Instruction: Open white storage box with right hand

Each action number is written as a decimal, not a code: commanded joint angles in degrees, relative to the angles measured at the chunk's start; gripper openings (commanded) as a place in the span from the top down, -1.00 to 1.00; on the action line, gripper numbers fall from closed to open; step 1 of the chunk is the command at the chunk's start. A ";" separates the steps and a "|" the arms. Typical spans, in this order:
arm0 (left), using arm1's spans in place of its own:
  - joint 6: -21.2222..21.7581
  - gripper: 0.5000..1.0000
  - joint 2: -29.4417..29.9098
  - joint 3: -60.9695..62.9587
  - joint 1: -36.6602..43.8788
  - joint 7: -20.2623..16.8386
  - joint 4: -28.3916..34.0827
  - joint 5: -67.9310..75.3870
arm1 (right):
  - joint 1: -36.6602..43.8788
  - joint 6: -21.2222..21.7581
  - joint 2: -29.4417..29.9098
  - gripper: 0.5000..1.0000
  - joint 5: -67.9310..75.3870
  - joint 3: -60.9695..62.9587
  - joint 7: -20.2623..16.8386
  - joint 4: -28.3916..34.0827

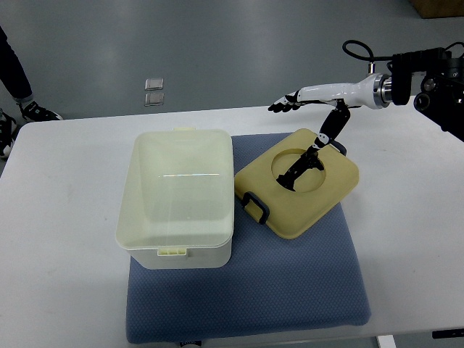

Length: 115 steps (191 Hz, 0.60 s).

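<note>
- The white storage box (pixel 181 199) sits on the left half of a blue mat (pixel 290 290), open at the top, its inside bare as far as this view shows.
- Its lid (pixel 297 192), pale yellow with dark latches, lies flat on the mat just right of the box, touching or nearly touching its side.
- Judging by looks: thin rigid plastic, light and smooth, liable to skid on a push. The lid's rim or latch edge looks the best place to take hold.
- The right hand (pixel 290 102) hovers beyond the lid's far corner, fingers stretched out flat, gripping nothing.
- One dark finger-like link (pixel 304 165) reaches down into the lid's round recess; contact cannot be confirmed.
- The left hand does not show.
- The table (pixel 58 217) around the box is white; a person's shoes (pixel 29 112) stand on the floor beyond its far left corner, well apart.
- Nothing blocks the lid.
</note>
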 commanded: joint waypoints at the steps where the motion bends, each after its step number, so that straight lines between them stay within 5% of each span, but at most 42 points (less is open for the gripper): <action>1: 0.00 -1.00 0.00 0.00 0.00 -0.01 0.00 0.00 | -0.09 0.59 0.43 -0.71 8.82 0.23 -3.20 -1.49; 63: 0.00 -1.00 0.00 0.00 0.00 -0.01 0.00 0.00 | -3.17 -2.68 4.12 -0.71 49.16 0.05 -6.80 -13.17; 115: 0.00 -1.00 0.00 0.00 0.00 -0.01 0.00 0.00 | -5.89 -7.69 7.99 -0.71 71.57 -0.03 -15.50 -15.20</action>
